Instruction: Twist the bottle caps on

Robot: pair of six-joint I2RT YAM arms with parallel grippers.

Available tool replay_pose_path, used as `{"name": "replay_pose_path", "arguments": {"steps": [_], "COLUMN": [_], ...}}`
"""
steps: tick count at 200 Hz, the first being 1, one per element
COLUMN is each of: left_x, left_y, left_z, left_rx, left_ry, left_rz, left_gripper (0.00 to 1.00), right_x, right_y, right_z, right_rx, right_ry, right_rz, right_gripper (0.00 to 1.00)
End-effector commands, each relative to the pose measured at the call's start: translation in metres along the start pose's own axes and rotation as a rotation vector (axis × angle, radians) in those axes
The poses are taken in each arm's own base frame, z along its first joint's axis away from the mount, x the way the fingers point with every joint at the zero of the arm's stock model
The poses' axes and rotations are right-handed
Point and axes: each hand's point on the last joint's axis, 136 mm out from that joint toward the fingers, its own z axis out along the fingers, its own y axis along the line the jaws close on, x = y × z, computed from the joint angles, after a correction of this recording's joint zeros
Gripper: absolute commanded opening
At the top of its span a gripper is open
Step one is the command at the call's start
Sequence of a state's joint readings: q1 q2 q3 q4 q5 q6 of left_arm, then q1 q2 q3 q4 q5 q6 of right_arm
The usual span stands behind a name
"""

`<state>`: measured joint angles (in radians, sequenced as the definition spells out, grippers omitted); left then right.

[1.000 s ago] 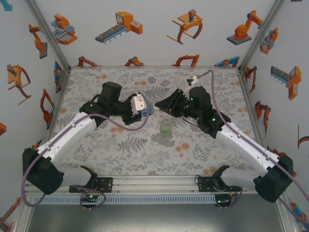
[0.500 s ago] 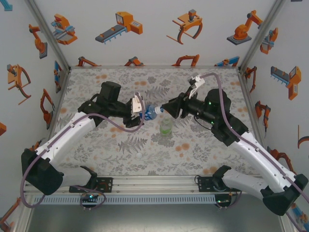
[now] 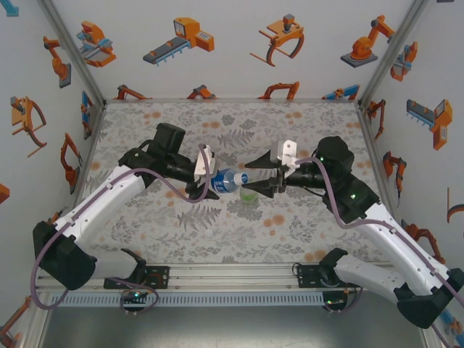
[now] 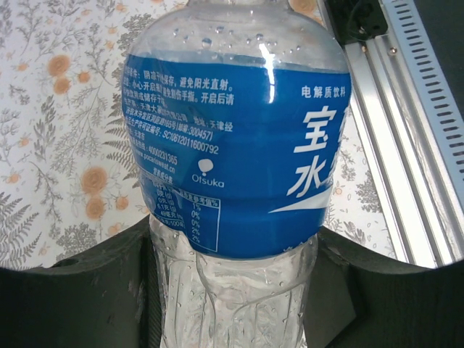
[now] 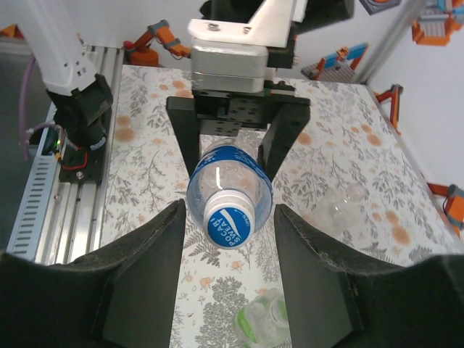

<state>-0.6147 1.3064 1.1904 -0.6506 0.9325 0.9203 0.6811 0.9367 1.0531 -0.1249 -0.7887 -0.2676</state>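
The right gripper (image 5: 228, 216) is partly open and holds nothing, its jaws astride the cap (image 5: 230, 222) at 9 and 3 o'clock with a gap on each side. The cap (white rim, blue print on top) sits on the neck of the blue-label bottle (image 4: 232, 167). The bottle lies level in the air, clamped round its body by the closed left gripper (image 4: 232, 297) at 12 o'clock of the cap. The green bottle (image 5: 262, 319) stands on the table (image 5: 145, 188) at 6 o'clock, just under the jaws.

If the jaws close off-centre, they could shove the neck sideways and twist the thin bottle in its grip. A dipping wrist could tip the green one.

How far the cap is threaded cannot be read. A clear shape (image 5: 346, 197) at 3 o'clock, likely the plain bottle, is hard to make out.
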Motion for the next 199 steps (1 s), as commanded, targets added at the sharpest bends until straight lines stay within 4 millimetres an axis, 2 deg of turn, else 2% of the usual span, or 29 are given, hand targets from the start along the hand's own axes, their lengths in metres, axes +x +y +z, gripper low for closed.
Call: {"name": "replay_pose_path", "arguments": {"steps": [1, 50, 134, 166, 182, 192, 199], "left_x": [-0.011, -0.011, -0.013, -0.014, -0.012, -0.009, -0.006], "left_y": [-0.008, -0.008, -0.010, -0.010, -0.007, -0.003, 0.001], "left_z": [-0.002, -0.001, 0.000, -0.001, -0.001, -0.001, -0.001], "left_rx": [0.048, 0.053, 0.059, 0.058, 0.043, 0.025, 0.004], "left_ry": [-0.035, -0.036, -0.039, -0.040, -0.024, -0.002, 0.019], "left_rz": [0.023, 0.022, 0.026, 0.026, 0.025, 0.022, 0.014], "left_gripper": [0.01, 0.01, 0.01, 0.01, 0.01, 0.00, 0.00], "right_x": [-0.001, 0.014, 0.025, 0.027, 0.031, 0.036, 0.039], "right_y": [0.013, 0.014, 0.006, -0.002, -0.015, -0.026, -0.037], "right_z": [0.002, 0.006, 0.009, 0.010, 0.010, 0.010, 0.009], "right_rx": [-0.081, -0.094, -0.049, -0.007, 0.070, 0.135, 0.197], "right_ry": [-0.030, -0.009, 0.022, 0.037, 0.045, 0.045, 0.040], "right_rz": [-0.064, -0.037, -0.023, 0.002, 0.082, 0.160, 0.229], "right_gripper": [0.49, 0.47, 0.37, 0.23, 0.13, 0.00, 0.00]}}
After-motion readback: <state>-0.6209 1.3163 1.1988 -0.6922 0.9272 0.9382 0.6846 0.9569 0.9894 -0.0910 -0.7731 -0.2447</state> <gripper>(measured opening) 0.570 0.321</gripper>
